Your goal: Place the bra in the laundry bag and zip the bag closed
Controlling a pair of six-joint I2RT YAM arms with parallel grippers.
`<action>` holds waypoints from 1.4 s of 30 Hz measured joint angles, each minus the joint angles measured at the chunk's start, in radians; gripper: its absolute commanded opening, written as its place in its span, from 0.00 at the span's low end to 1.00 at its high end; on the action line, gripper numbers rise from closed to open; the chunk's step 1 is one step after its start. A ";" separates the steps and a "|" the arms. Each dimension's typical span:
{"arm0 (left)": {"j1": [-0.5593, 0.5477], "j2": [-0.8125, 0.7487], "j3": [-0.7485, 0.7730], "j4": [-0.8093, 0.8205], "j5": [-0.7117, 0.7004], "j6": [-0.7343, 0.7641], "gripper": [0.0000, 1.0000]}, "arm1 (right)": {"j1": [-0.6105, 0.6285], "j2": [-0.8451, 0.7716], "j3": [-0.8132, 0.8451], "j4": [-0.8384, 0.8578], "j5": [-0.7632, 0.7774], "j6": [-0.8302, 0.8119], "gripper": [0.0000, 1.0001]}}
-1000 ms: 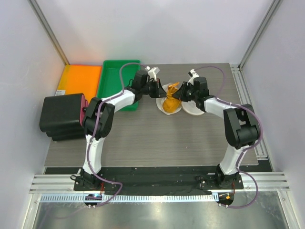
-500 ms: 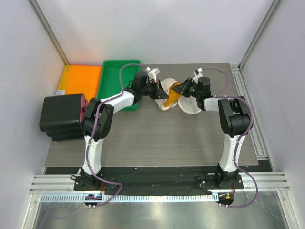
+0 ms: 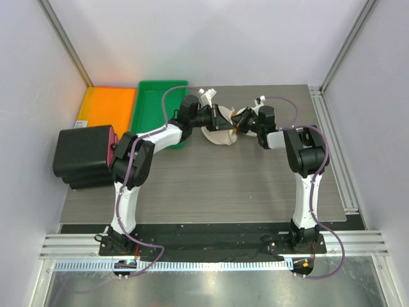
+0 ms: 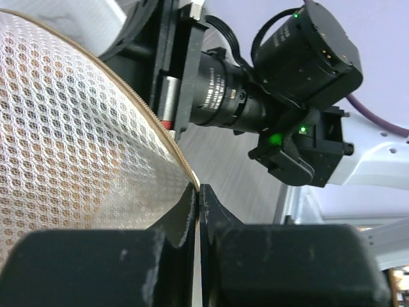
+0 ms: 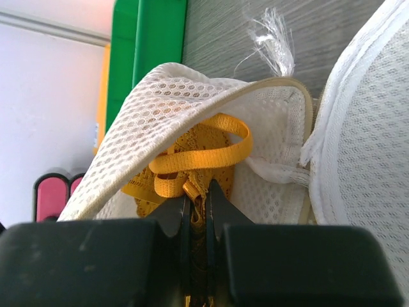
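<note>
The cream-white mesh laundry bag [image 3: 217, 133] lies at the table's back middle between the two grippers. My left gripper [image 3: 214, 118] is shut on the bag's tan zipper rim [image 4: 171, 144] and holds the mesh flap [image 4: 70, 153] up. My right gripper [image 3: 238, 123] is shut on the orange-yellow bra [image 5: 198, 157], whose lace and strap sit inside the bag's opening under the lifted mesh [image 5: 166, 96]. The bag's lid panel [image 5: 364, 121] hangs at the right in the right wrist view. Only a sliver of the bra [image 3: 235, 128] shows from above.
A green tray [image 3: 156, 109] and a flat orange tray [image 3: 108, 105] stand at the back left. A black box [image 3: 83, 155] sits at the left edge. Metal frame rails run along the right side [image 3: 332, 141].
My right gripper has moved left and back with the bra, carrying it from above the bag into the opening. The left gripper has lifted the mesh flap over it. The bra is now mostly hidden.
</note>
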 measured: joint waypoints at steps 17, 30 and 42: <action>0.043 0.083 0.035 -0.066 -0.060 -0.076 0.00 | 0.001 -0.077 0.129 -0.555 0.073 -0.322 0.61; 0.052 0.083 0.049 -0.166 -0.100 -0.006 0.00 | -0.005 -0.336 0.133 -0.876 0.307 -0.462 0.92; 0.052 0.083 0.049 -0.189 -0.101 0.037 0.00 | -0.150 -0.279 0.188 -0.951 0.626 -0.359 0.76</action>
